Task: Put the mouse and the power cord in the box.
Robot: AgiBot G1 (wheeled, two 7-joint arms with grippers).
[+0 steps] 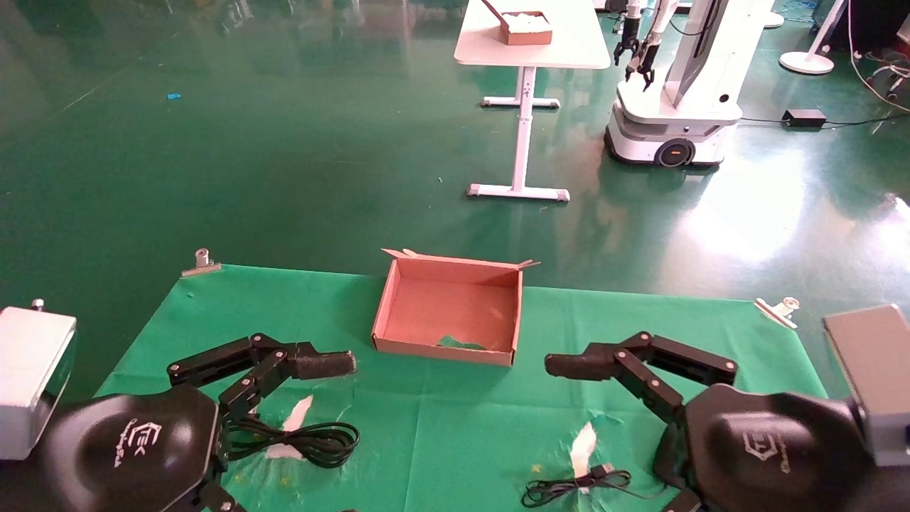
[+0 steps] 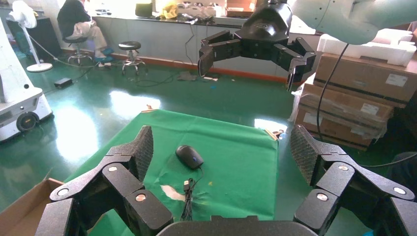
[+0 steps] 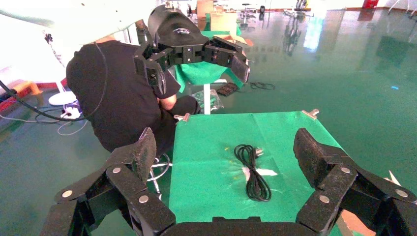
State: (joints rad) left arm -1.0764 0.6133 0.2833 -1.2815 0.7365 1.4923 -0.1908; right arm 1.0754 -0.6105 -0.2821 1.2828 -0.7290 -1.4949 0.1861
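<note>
The brown box (image 1: 387, 306) stands empty at the far middle of the green cloth. Left of it, my left gripper (image 2: 223, 152) hovers open above the coiled black power cord (image 1: 306, 441), one finger (image 1: 323, 364) reaching toward the box. My right gripper (image 3: 226, 152) hovers open on the other side, its finger (image 1: 569, 366) pointing back at the box. The left wrist view shows the black mouse (image 2: 189, 156) on the cloth. Its thin cable (image 1: 576, 487) lies bundled near the front edge. The head view hides the mouse itself under my right hand. The right wrist view shows the power cord (image 3: 253, 169).
Metal clips (image 1: 202, 262) (image 1: 778, 309) pin the cloth's far corners. White tape patches (image 1: 583, 448) lie on the cloth. A person (image 3: 123, 98) crouches beside the table's left end. Cardboard cartons (image 2: 364, 98) are stacked beyond the right end. A white table (image 1: 530, 43) and another robot (image 1: 675, 107) stand far off.
</note>
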